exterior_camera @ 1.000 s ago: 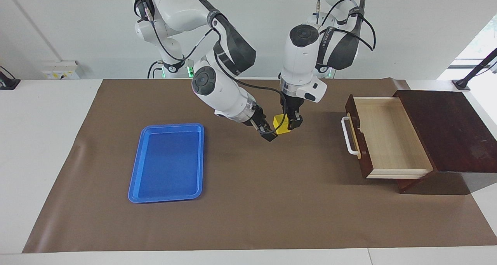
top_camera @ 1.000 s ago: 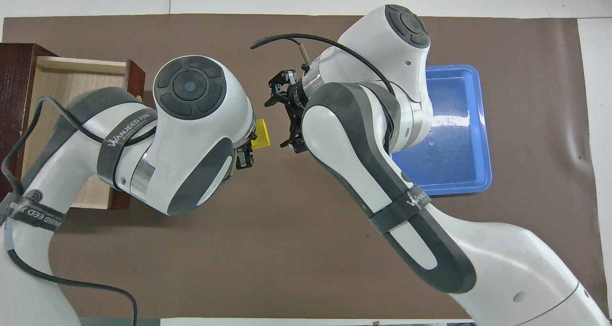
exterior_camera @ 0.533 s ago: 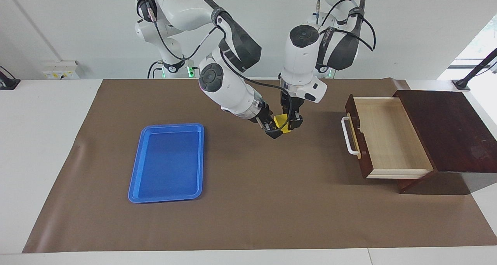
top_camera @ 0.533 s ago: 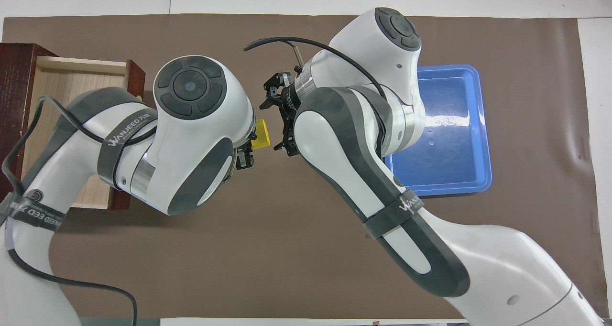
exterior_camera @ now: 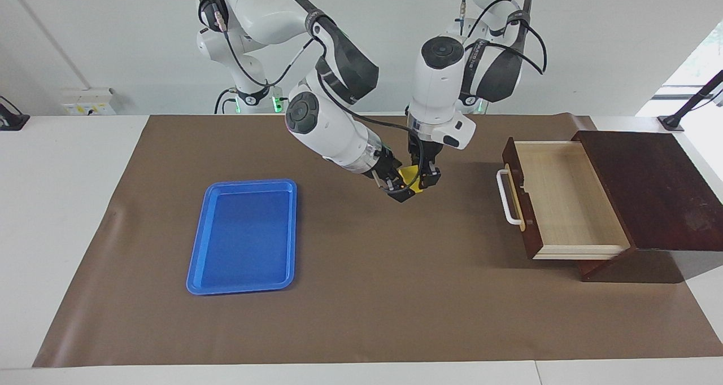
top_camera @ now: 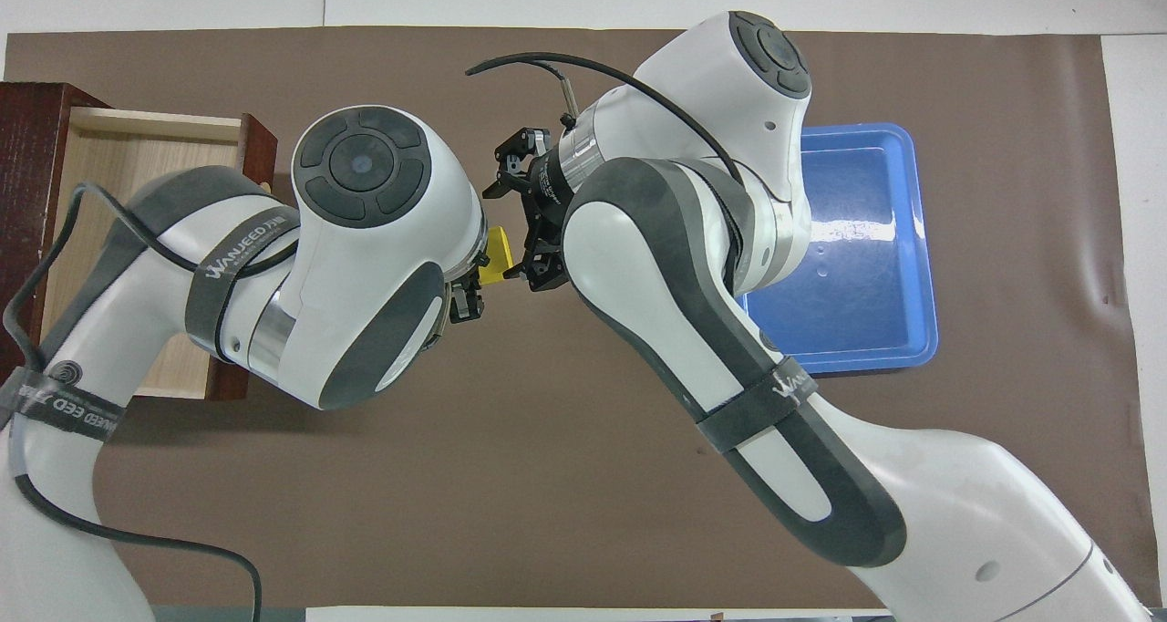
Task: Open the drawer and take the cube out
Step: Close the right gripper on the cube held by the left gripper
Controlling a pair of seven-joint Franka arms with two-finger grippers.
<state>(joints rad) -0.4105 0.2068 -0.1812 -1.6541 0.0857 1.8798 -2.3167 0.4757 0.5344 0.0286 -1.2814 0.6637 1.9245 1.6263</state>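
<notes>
The small yellow cube (exterior_camera: 408, 176) (top_camera: 497, 255) hangs above the brown mat, between the blue tray and the drawer. My left gripper (exterior_camera: 423, 180) points straight down and is shut on it. My right gripper (exterior_camera: 400, 189) (top_camera: 503, 235) comes in slantwise from the tray's side, open, with its fingers on either side of the cube. The drawer (exterior_camera: 565, 198) (top_camera: 137, 152) of the dark wooden box stands pulled out toward the middle of the table, its pale interior bare and its white handle (exterior_camera: 506, 197) facing the grippers. In the overhead view the left wrist hides most of the left gripper.
A flat blue tray (exterior_camera: 243, 235) (top_camera: 857, 239) lies on the mat toward the right arm's end of the table. The dark brown box (exterior_camera: 649, 187) sits at the mat's edge. Brown mat (exterior_camera: 395, 294) covers the table.
My right gripper has moved in toward the cube, from beside it to straddling it. The left gripper and the cube have stayed in place.
</notes>
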